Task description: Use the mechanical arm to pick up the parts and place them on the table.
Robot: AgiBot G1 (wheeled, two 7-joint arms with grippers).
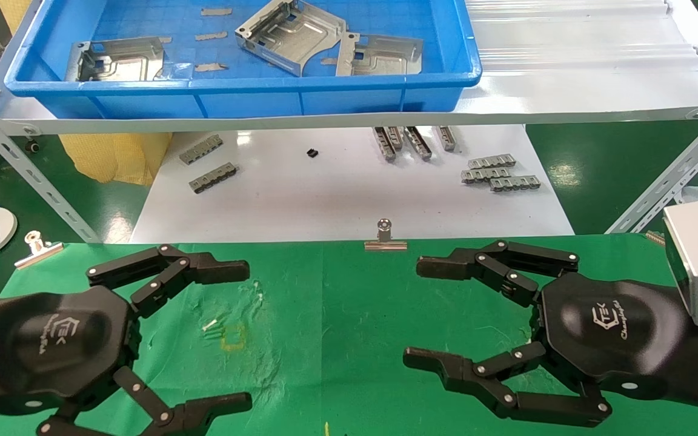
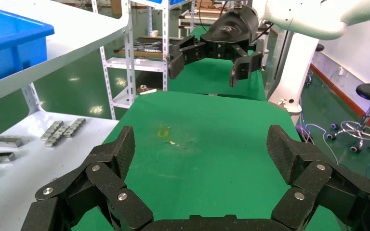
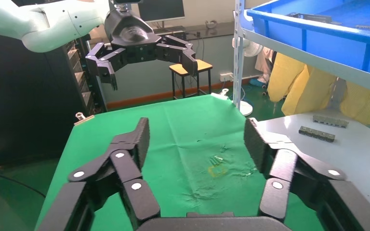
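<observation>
- Left gripper [image 1: 237, 336] hovers over the green table [image 1: 337, 315] — fingers spread wide, holding nothing;
- Right gripper [image 1: 425, 315] faces it across the cloth, partly open and empty;
- Three large metal parts [image 1: 291, 33] lie in the blue tray [image 1: 240, 100] on the shelf beyond.

Parts [image 1: 291, 33]: shiny stamped sheet metal, upper centre. Tray [image 1: 240, 100]: smooth glossy blue plastic. Table [image 1: 337, 315]: wrinkled matt green cloth. Board [image 1: 325, 194]: smooth glossy white.

Silver-grey parts [image 1: 291, 33]; blue tray [image 1: 252, 91]; green table [image 1: 337, 327], yellow square mark [image 1: 233, 336].
</observation>
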